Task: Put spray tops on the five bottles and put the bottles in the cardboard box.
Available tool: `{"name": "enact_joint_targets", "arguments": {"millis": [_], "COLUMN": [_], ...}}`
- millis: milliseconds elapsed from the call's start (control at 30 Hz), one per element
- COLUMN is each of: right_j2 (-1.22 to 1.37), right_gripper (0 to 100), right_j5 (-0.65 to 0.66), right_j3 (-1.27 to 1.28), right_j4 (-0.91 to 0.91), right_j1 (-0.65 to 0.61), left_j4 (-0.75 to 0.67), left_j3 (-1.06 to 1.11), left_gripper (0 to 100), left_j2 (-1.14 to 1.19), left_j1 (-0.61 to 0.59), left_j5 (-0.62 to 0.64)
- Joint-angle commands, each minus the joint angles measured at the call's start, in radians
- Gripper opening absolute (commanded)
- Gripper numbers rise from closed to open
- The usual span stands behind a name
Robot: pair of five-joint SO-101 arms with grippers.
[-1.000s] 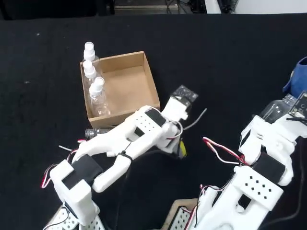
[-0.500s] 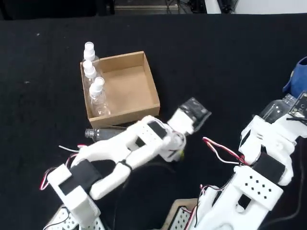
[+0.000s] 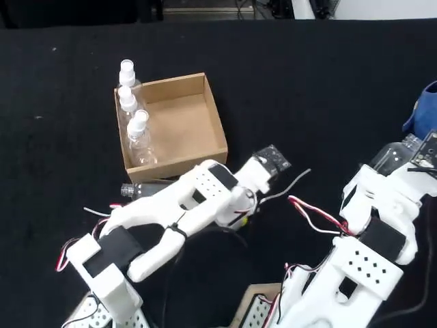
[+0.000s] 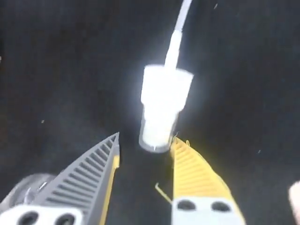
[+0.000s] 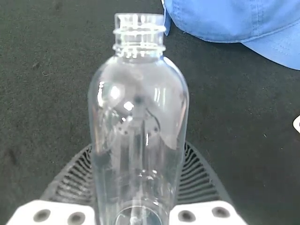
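Observation:
A white spray top point(image 4: 164, 105) with its thin tube point(image 4: 180, 28) lies on the black table. Its head end sits between the tips of my left gripper point(image 4: 145, 137), which is open; the head touches the yellow finger point(image 4: 192, 173) and stands clear of the grey one. From above, the tube point(image 3: 295, 180) sticks out past the left arm's wrist point(image 3: 263, 171). My right gripper point(image 5: 138, 150) is shut on a clear, topless bottle point(image 5: 138, 117), at the right edge point(image 3: 392, 156). Three topped bottles point(image 3: 140, 137) stand along the left wall of the cardboard box point(image 3: 212, 116).
Another clear bottle without a top point(image 3: 140, 189) lies on the table just in front of the box, partly under the left arm. A blue cap point(image 3: 427, 109) sits at the right edge beside the held bottle. Red and white cables point(image 3: 314, 212) trail between the arms.
The left arm's wrist swung right and toward the front, away from the box, then settled slightly back. The tube now shows farther right. The right arm and its bottle stayed still.

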Motion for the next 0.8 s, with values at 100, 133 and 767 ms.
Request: {"name": "enact_joint_targets", "arguments": {"millis": [100,133,767], "right_j2": [-0.022,-0.022,-0.022], "right_gripper": [1.5,1.5,1.5], "right_j5": [0.011,0.011,0.011], "right_j3": [-0.016,-0.016,-0.012], "right_j4": [-0.031,-0.031,-0.048], "right_j1": [-0.011,-0.011,-0.015], "left_j4": [0.037,0.035,-0.098], "left_j3": [-0.002,-0.015,-0.265], "left_gripper": [3,3,16], "left_j2": [-0.170,-0.190,0.110], "left_j1": [0.004,0.008,0.030], "left_j5": [-0.023,-0.023,-0.021]}}
